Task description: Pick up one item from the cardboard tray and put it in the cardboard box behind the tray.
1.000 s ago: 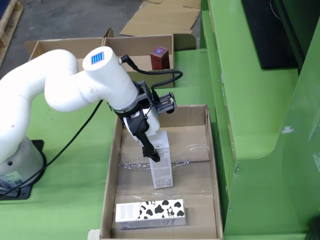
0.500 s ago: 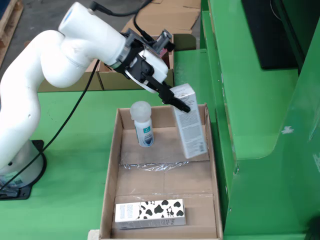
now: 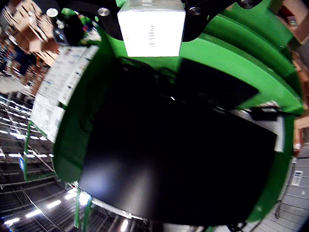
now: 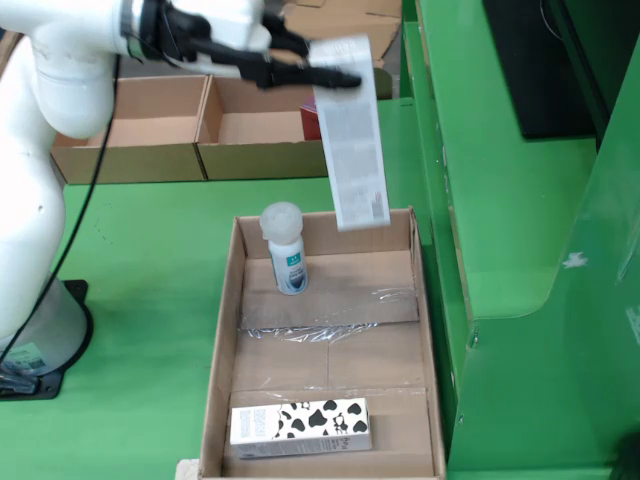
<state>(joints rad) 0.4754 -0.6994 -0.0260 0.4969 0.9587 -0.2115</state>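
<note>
In the view from the side, my black gripper (image 4: 340, 76) is shut on the top end of a tall white printed box (image 4: 356, 150). The box hangs tilted in the air above the far end of the cardboard tray (image 4: 224, 330). A white bottle (image 4: 286, 250) stands upright in the tray's far part. A cow-patterned carton (image 4: 300, 427) lies near the tray's front edge. Open cardboard boxes (image 4: 258, 140) sit behind the tray, just beyond the held box. The view that rides on the gripper shows the white box (image 3: 151, 29) at top centre.
A second open cardboard box (image 4: 130, 125) stands left of the first, which holds something red (image 4: 308, 120). A tall green structure (image 4: 500, 200) with a black screen (image 4: 530, 70) rises right of the tray. The arm's white base (image 4: 40, 330) stands at left.
</note>
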